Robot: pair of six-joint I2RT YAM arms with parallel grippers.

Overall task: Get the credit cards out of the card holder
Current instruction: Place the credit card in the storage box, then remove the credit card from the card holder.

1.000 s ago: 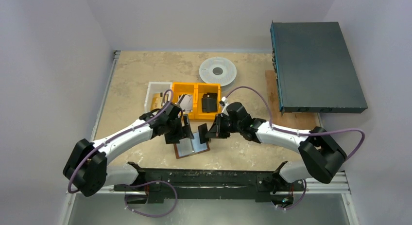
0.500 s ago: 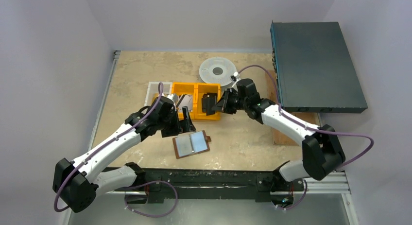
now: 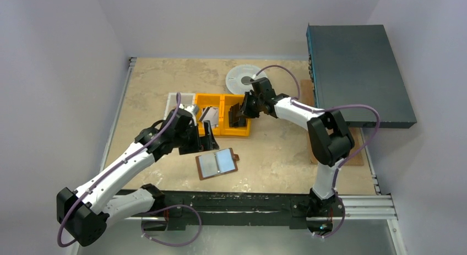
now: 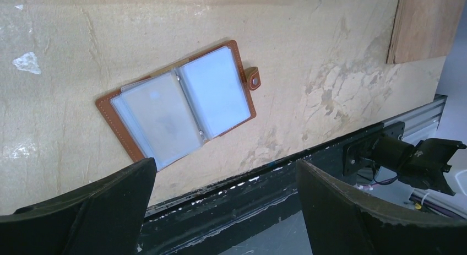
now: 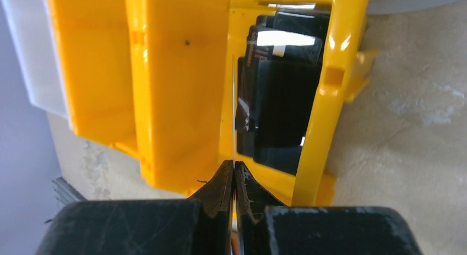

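The right gripper has left the frame's centre for the bin at upper centre, jaws pinching a card edge-on over it. The left gripper has risen clear of the holder, now flat on the table.

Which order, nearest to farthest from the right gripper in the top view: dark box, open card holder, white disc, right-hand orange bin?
1. orange bin, directly under the right gripper, which pinches a credit card.
2. white disc, just beyond, toward the far edge.
3. card holder, open, nearer the arm bases, slightly leftward.
4. dark box, far right.
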